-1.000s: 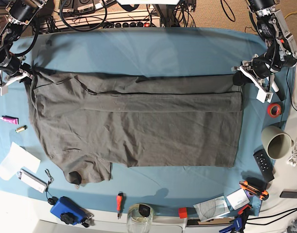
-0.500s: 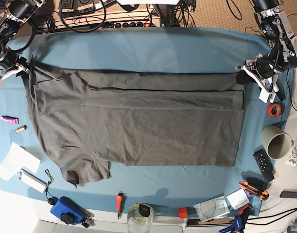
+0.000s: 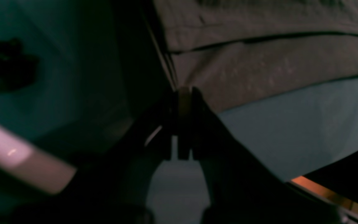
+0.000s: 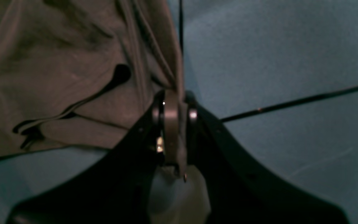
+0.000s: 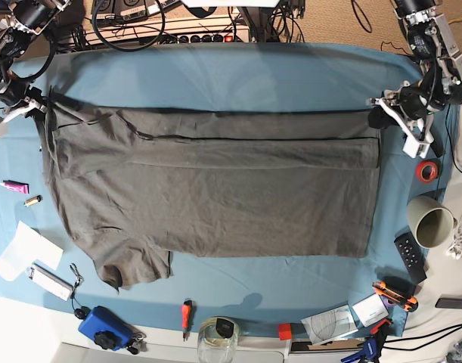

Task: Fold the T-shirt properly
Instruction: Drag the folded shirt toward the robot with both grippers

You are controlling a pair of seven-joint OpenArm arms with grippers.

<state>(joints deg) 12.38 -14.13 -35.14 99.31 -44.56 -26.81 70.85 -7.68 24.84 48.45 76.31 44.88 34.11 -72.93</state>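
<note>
The dark grey T-shirt (image 5: 215, 189) lies spread across the teal tablecloth (image 5: 238, 76), its far long edge folded over and pulled taut between the two grippers. My left gripper (image 5: 376, 115) is shut on the shirt's corner at the right; in the left wrist view the closed gripper (image 3: 183, 93) pinches the fabric edge (image 3: 259, 68). My right gripper (image 5: 43, 102) is shut on the shirt's far left corner; in the right wrist view the closed gripper (image 4: 172, 99) clamps bunched cloth (image 4: 73, 77). One sleeve (image 5: 136, 265) lies flat at the near left.
A red tape roll (image 5: 426, 171), grey cup (image 5: 429, 221) and remote (image 5: 410, 257) sit at the right edge. A pink tube (image 5: 13, 186), paper (image 5: 23, 249), blue device (image 5: 102, 327), screwdriver (image 5: 186, 312) and glass jar (image 5: 218, 340) line the left and near edges. Cables (image 5: 140, 23) lie behind.
Both grippers have moved only slightly, and the shirt's folded edge looks much as before. The right gripper's corner has risen slightly.
</note>
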